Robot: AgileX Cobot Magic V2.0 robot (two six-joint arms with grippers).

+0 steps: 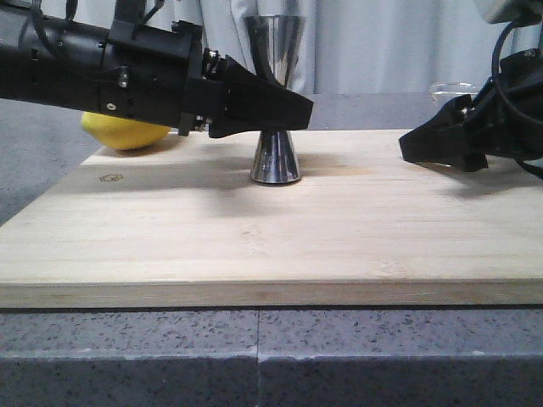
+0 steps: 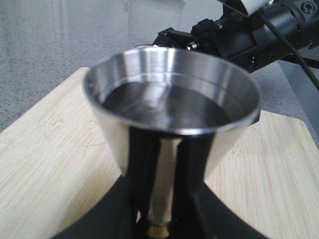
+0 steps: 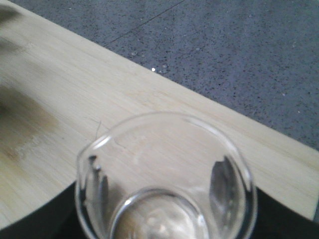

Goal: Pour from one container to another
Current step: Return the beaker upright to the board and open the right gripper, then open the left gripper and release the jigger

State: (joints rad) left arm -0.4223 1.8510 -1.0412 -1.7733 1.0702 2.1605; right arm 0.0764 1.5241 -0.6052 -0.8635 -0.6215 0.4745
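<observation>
The steel hourglass jigger (image 1: 276, 159) stands upright on the wooden board (image 1: 271, 237) at the middle back. My left gripper (image 1: 284, 110) reaches in from the left and is shut on its waist, hiding it in the front view. In the left wrist view the jigger's upper cup (image 2: 174, 94) fills the frame and shows a still, reflective surface inside, with the gripper (image 2: 160, 219) clamped below it. The clear glass beaker (image 3: 164, 174) sits upright between my right gripper's fingers (image 3: 224, 186); only its rim (image 1: 462, 86) shows above the right gripper (image 1: 420, 144) at the board's right.
A yellow lemon (image 1: 127, 131) lies at the board's back left, behind the left arm. The board rests on a speckled grey counter (image 1: 254, 356). The right arm (image 2: 249, 35) shows beyond the jigger in the left wrist view.
</observation>
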